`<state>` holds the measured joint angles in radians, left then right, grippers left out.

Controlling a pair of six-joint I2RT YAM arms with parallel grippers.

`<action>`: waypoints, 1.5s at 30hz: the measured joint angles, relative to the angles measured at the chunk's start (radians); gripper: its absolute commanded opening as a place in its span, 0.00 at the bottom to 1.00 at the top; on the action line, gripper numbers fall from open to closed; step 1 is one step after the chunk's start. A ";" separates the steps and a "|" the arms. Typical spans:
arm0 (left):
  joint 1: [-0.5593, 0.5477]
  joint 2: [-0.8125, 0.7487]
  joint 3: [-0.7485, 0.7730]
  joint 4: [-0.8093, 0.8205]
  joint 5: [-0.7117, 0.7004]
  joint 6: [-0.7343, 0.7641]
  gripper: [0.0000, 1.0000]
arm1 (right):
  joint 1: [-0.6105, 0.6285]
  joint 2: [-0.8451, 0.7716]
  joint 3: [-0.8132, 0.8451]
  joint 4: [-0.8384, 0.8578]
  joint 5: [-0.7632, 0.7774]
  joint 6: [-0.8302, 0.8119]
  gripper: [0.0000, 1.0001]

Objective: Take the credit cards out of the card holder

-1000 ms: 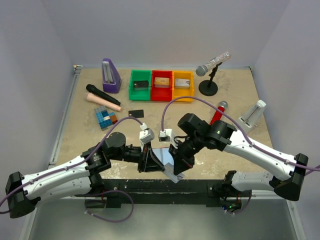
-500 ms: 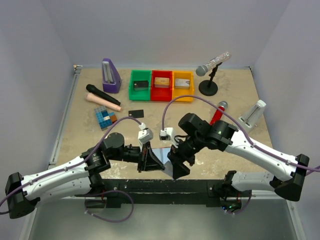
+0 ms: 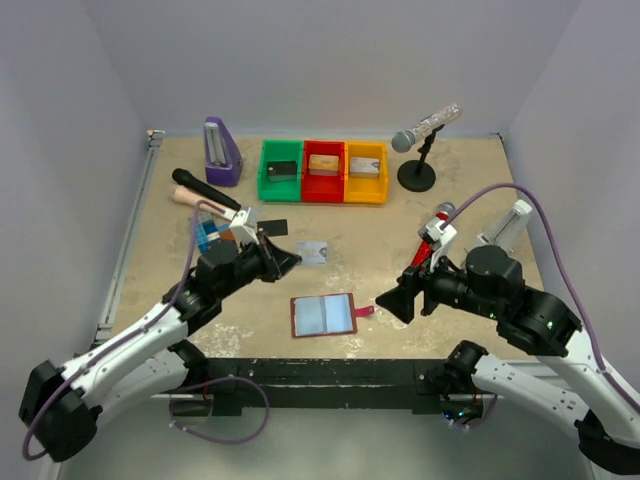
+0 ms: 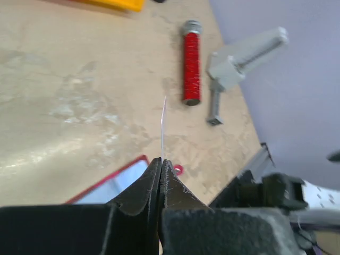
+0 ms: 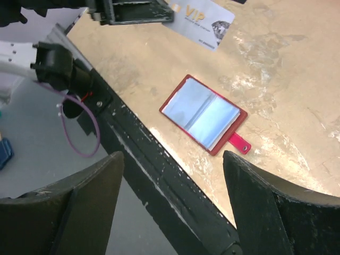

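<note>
The left gripper (image 4: 161, 166) has its fingers pressed together on one short end of a silvery-grey credit card (image 5: 201, 19) marked VIP, and holds it clear of the table (image 3: 480, 200), towards the table's middle. The card holder (image 3: 323, 314) lies open and flat near the front edge, about midway along it, with its snap tab pointing to the right edge. The right gripper (image 3: 393, 300) hangs high above the table with its fingers wide apart, touching nothing.

The step in hand looks like carrying this card off to be set down. To do it well, the pinch should stay firm (so thin a card can swivel in a grip on one end). It should be brought low and nearly flat over bare table, perhaps near the black card (image 3: 272, 225) that lies further back, before the fingers part. The right arm would do best to stay off the holder until the left is clear.

Whether any cards remain in the holder cannot be told, since its pale bluish pockets glare in both views that show them. In the left wrist view the held card is only a thin line seen edge-on. A gold-orange card-like piece can be made out in the red bin.
</note>
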<state>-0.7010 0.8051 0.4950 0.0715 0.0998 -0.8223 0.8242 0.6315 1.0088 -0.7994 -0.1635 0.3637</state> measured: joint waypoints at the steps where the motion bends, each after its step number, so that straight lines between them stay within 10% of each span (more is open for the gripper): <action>1: 0.026 0.053 0.017 0.000 -0.004 -0.011 0.00 | 0.000 -0.008 -0.016 0.011 0.012 0.013 0.77; 20: 0.263 0.867 0.388 0.104 0.085 -0.060 0.00 | 0.000 -0.010 -0.235 0.127 -0.039 0.084 0.75; 31: 0.282 0.977 0.429 0.138 0.130 -0.067 0.00 | 0.000 -0.014 -0.225 0.112 -0.037 0.055 0.76; 45: 0.336 0.991 0.429 0.152 0.180 -0.072 0.36 | 0.000 0.059 -0.225 0.135 -0.038 0.047 0.76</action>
<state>-0.3645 1.7958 0.9241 0.2237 0.2802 -0.8940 0.8242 0.6903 0.7841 -0.6640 -0.2016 0.4110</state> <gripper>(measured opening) 0.335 0.760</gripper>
